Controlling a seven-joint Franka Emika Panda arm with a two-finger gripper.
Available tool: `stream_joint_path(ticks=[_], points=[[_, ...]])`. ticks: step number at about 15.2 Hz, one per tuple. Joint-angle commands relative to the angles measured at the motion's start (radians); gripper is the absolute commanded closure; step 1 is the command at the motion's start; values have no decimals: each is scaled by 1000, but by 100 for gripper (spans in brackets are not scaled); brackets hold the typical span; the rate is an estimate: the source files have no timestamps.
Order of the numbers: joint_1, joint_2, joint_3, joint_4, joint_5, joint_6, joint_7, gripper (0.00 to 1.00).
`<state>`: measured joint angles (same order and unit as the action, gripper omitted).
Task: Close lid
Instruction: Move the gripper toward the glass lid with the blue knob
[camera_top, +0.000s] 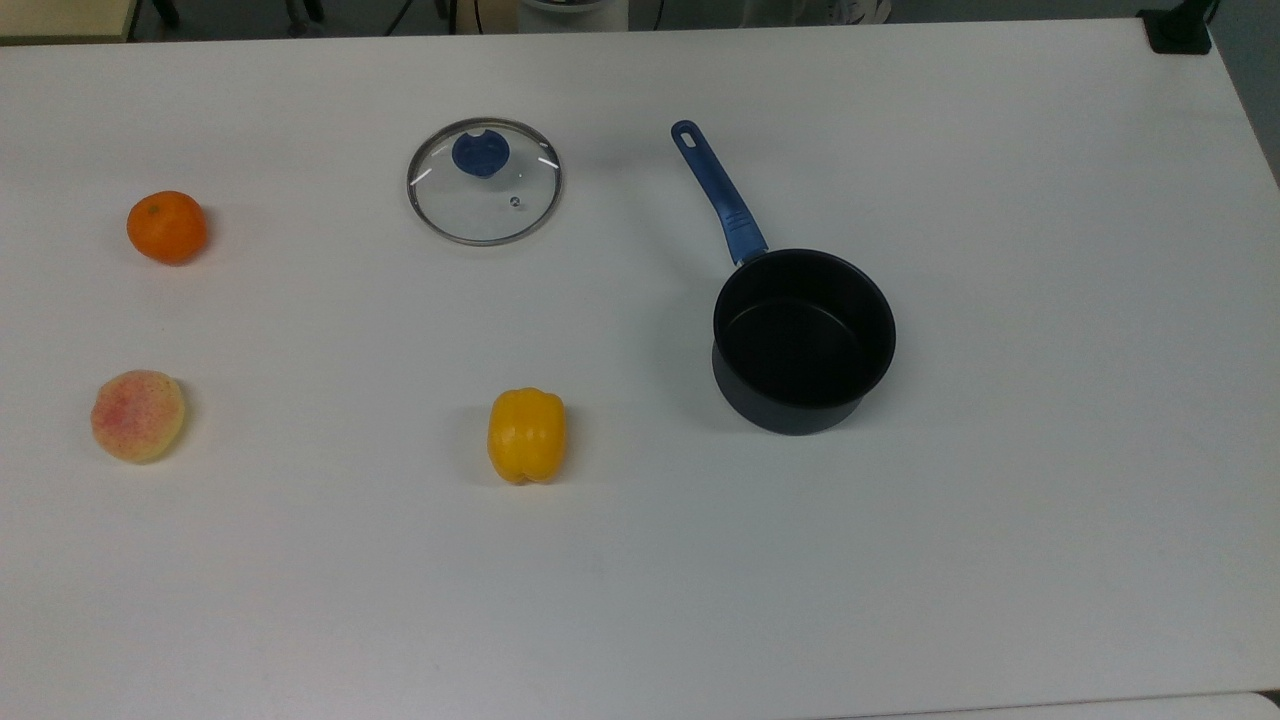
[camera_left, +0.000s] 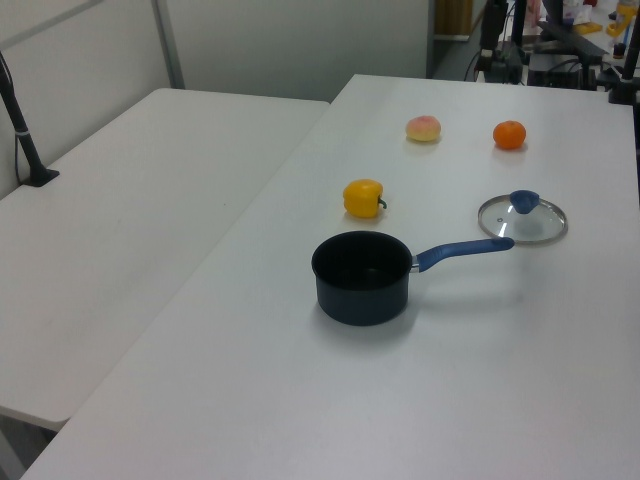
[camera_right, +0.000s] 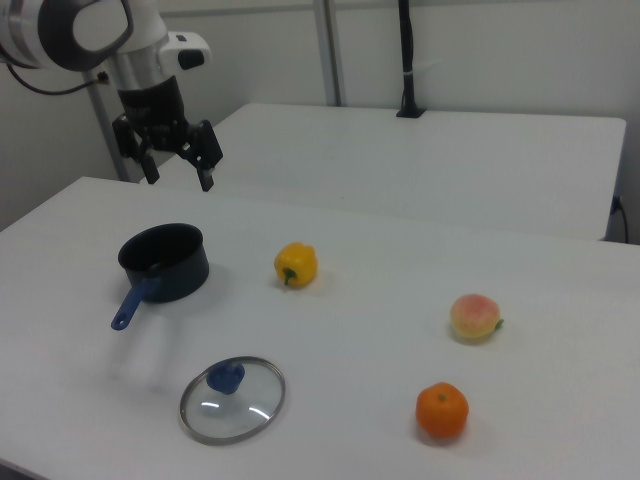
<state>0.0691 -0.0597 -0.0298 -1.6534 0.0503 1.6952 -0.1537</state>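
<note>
Top view: the lid (camera_top: 485, 181) lies flat on the desk (camera_top: 1000, 550), upper centre-left, apart from the saucepan (camera_top: 803, 342).
Left view: lid at centre right, just beside the pan handle tip.
Right view: gripper (camera_right: 178, 167), upper left, fingers apart, empty, above the saucepan; lid at lower left.
No legible writing.

Two white tables (camera_left: 150, 200) side by side, pale wall (camera_right: 500, 50) behind

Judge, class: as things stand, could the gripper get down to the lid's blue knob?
Probably yes. The gripper hangs open in the air beyond the saucepan, while the lid lies flat on the table, its blue knob upward, with nothing over or against it.
</note>
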Motion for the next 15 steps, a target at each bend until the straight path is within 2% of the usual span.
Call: stream_joint_path(ticks=[1,8,10,15], points=[[29,-81,-22,-133,-55,-9,-40,0],[18,-72,-24,-304,-76,-5,-44,0],[14,-63,-24,-318,-96,-2,-50,0],[-8,-65,-24,-459,-132,112,-37,0]])
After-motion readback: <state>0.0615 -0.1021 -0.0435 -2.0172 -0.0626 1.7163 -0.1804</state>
